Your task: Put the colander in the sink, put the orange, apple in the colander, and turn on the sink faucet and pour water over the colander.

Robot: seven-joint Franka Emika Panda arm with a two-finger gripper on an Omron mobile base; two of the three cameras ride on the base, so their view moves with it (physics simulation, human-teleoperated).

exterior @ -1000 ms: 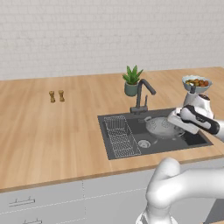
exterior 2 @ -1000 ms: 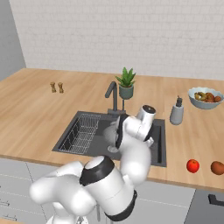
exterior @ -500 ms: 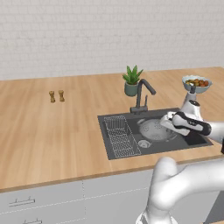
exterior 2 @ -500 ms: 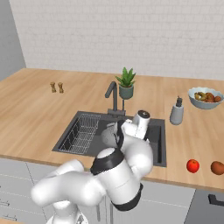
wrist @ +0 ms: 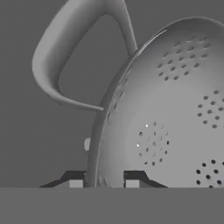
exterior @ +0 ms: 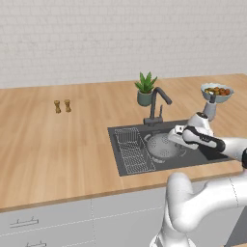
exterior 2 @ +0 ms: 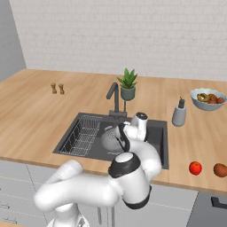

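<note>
The silvery colander (exterior: 161, 145) is down inside the dark sink (exterior: 126, 166), to the right of the wire rack. My gripper (exterior: 175, 138) is shut on the colander's right rim. In the hand view the perforated colander (wrist: 175, 109) fills the right side, and its rim passes between my fingertips (wrist: 132, 183) with a loop handle (wrist: 57, 65) above. From the right base view the gripper (exterior 2: 120, 135) holds the colander (exterior 2: 110, 139) in the sink (exterior 2: 156, 133). The red apple (exterior 2: 195, 168) and the orange (exterior 2: 220, 170) lie on the counter's front right. The faucet (exterior: 157, 103) stands behind the basin.
A wire rack (exterior: 132, 149) fills the sink's left part. A potted plant (exterior: 145, 89) stands behind the faucet. A fruit bowl (exterior: 216, 91) and a soap dispenser (exterior 2: 179, 114) are at the back right. Two small shakers (exterior: 62, 106) sit far left.
My gripper has carried the colander leftward and a little lower into the sink, toward the wire rack. The grip stayed shut.
</note>
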